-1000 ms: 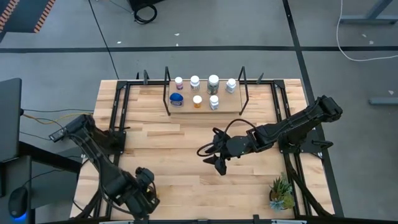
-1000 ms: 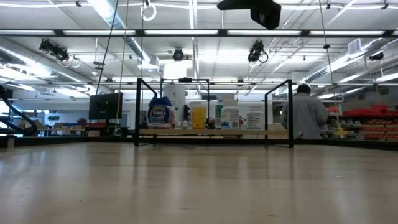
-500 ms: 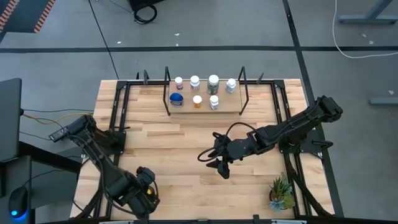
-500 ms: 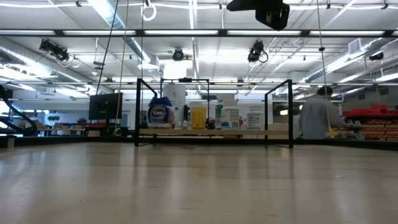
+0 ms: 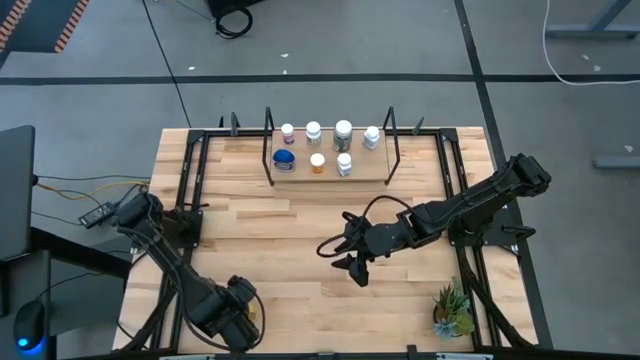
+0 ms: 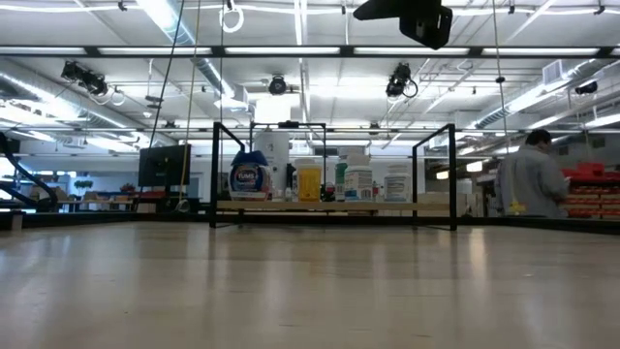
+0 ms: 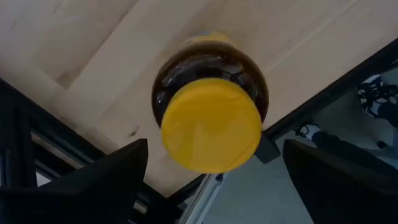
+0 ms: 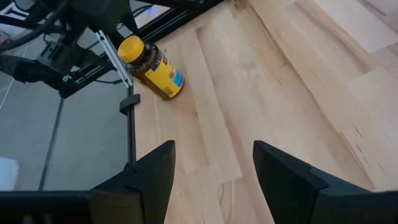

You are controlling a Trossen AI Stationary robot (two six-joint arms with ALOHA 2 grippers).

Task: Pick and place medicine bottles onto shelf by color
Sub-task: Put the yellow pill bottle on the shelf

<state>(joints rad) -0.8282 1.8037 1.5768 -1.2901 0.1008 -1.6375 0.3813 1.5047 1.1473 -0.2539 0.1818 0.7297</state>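
the left gripper (image 5: 236, 318) is hovering at the near edge of the table (image 5: 290, 230), far from the shelf (image 5: 330, 168) at the table's back. its fingers (image 7: 106, 180) are standing spread wide on either side of a yellow-capped bottle (image 7: 210, 102) (dark brownish body, yellow lid) that is sitting right at the table's edge beside the black frame; the fingers are not touching it, so the grip is released. in the right wrist view the same bottle (image 8: 151, 66) is showing as a yellow-labelled container close beside the left arm's dark links.

the right gripper (image 5: 350, 262) is hanging over the middle of the table, in front of the shelf and well apart from it. its two fingers (image 8: 149, 177) are spread with bare wood between them, holding nothing.

on the shelf, seven medicine bottles are standing: four white-capped ones (image 5: 343, 129) along the back row, and in the front row a blue-lidded one (image 5: 284, 158), an orange-bodied one (image 5: 317, 160) with a white cap and another white-capped one (image 5: 344, 161). in the low view they are lining up between the shelf's black uprights (image 6: 214, 174).

a small green plant (image 5: 452, 309) is sitting at the table's near right corner, far from the shelf. a person (image 6: 531, 179) is standing in the room behind the shelf.
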